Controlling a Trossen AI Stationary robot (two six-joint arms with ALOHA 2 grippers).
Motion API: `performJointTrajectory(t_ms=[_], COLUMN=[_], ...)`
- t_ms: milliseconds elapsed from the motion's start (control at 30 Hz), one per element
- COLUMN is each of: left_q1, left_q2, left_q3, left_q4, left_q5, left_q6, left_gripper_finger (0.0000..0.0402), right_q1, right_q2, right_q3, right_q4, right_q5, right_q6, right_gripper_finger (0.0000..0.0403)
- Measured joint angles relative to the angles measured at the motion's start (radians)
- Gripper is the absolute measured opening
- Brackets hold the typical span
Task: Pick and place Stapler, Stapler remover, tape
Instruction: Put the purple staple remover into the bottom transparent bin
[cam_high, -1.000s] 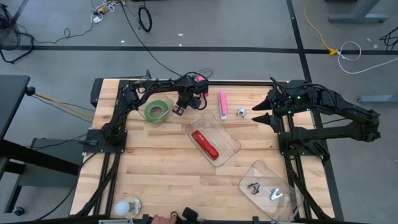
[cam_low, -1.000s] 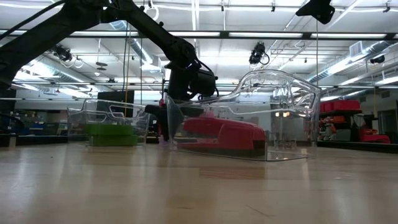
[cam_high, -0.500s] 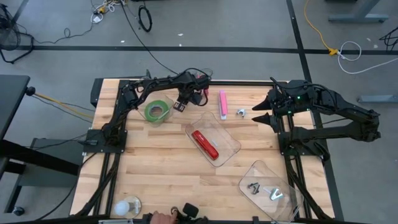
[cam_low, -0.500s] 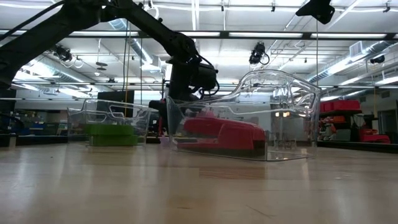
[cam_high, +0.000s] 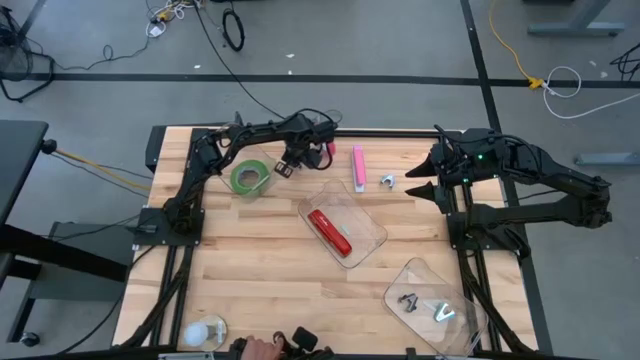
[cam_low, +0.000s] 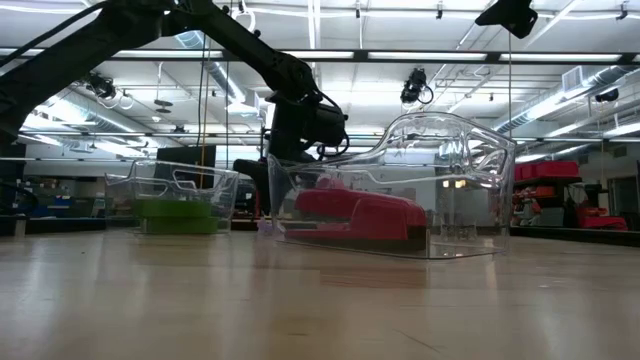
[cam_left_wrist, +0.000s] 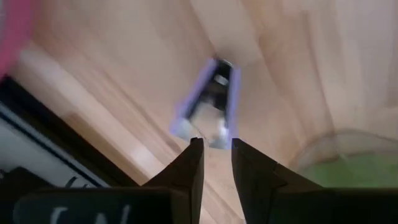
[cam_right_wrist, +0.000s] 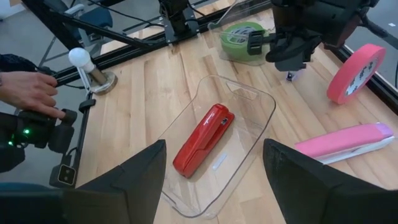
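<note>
From above, the left gripper (cam_high: 287, 168) hangs over the far part of the table (cam_high: 250, 270), just beside the tray with the green tape (cam_high: 250, 178). The red stapler (cam_high: 330, 232) lies in a clear tray (cam_high: 372, 232) at the middle. A pink stapler (cam_high: 358, 167) lies on the table behind it. The right gripper (cam_high: 425, 180) waits at the right side.

In the low view, the red stapler (cam_low: 360, 215) lies inside its tray (cam_low: 470, 170). The green tape (cam_low: 175, 212) is in another tray at the left, and the left arm (cam_low: 300, 110) is above and behind them.

In the left wrist view, the jaws of the left gripper (cam_left_wrist: 215, 144) stand a little apart and hold nothing. A purple remover (cam_left_wrist: 208, 106) lies on the table just past them.

In the right wrist view, the jaws of the right gripper (cam_right_wrist: 214, 143) are wide open and empty, with the red stapler (cam_right_wrist: 203, 140) in view beyond them. A pink tape (cam_right_wrist: 364, 68) stands on its edge at the table's border. A person's hand (cam_right_wrist: 31, 93) holds a device beside the table.
</note>
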Motion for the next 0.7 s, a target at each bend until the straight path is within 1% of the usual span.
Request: performJointTrajectory(t_ms=[100, 333, 433, 567, 700], left_q1=[0.0, -0.002, -0.005, -0.012, -0.013], left_q2=[0.0, 0.003, 0.006, 0.006, 0.007], left_q3=[0.0, 0.0, 0.0, -0.001, -0.036], left_q4=[-0.01, -0.017, -0.015, -0.003, 0.004], left_q5=[0.0, -0.009, -0.011, -0.01, -0.011], left_q6=[-0.013, -0.058, -0.068, -0.087, -0.087], left_gripper_finger=[0.0101, 0.0165, 0.0184, 0.0192, 0.0186], right_q1=[0.0, 0.0, 0.0, 0.0, 0.0], right_q2=[0.0, 0.0, 0.0, 0.0, 0.0], right_q3=[0.0, 0.0, 0.0, 0.0, 0.0], right_q4=[0.0, 0.0, 0.0, 0.0, 0.0], right_q5=[0.0, 0.0, 0.0, 0.0, 0.0], right_q6=[0.0, -0.01, -0.01, -0.01, -0.01], right_gripper_finger=[0.0268, 0.0268, 0.0268, 0.0268, 0.0268])
